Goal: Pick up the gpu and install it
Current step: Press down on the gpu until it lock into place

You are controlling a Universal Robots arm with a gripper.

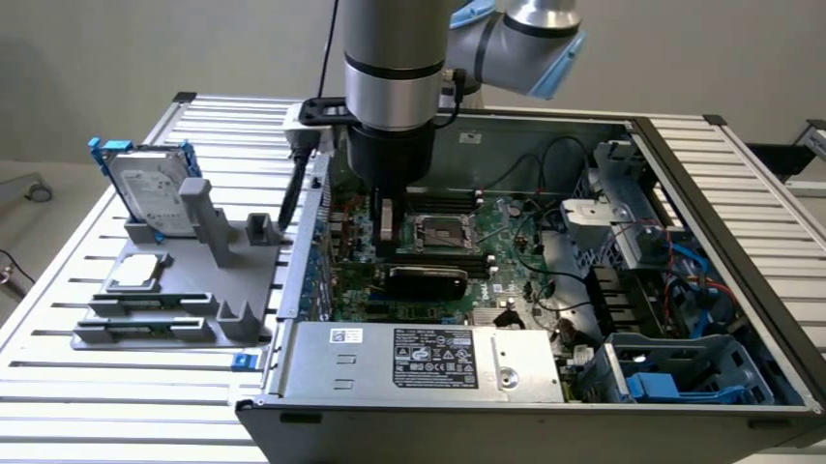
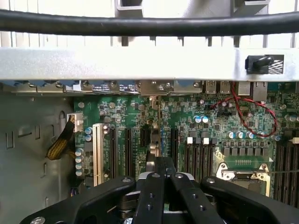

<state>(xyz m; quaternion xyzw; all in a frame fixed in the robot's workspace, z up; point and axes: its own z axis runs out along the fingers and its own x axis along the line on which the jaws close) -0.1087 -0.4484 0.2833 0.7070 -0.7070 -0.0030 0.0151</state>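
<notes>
Step in hand, by judgement: install phase, pick-up done. The gpu (image 1: 427, 280) is inside the case (image 1: 516, 155), standing on edge low on the motherboard (image 1: 510, 242), just beside the memory slots (image 1: 446, 261). It looks at or near seated depth, not confirmed. The gripper (image 1: 383, 253) sits at the card's end toward the ext. view's left, directly above the expansion slots (image 2: 127, 149). The fingers (image 2: 152, 196) are clenched tight together. They do not pinch the card's top edge; cannot tell whether they bear on it. Arm pose: wrist vert., tool pointing straight down into the case. Reqd from here, in my opinion: card edge square to its slot, force straight down, no side load. The grey parts stand (image 1: 168, 290) is outside the case, w/ the hard drive (image 1: 149, 188) on it.
</notes>
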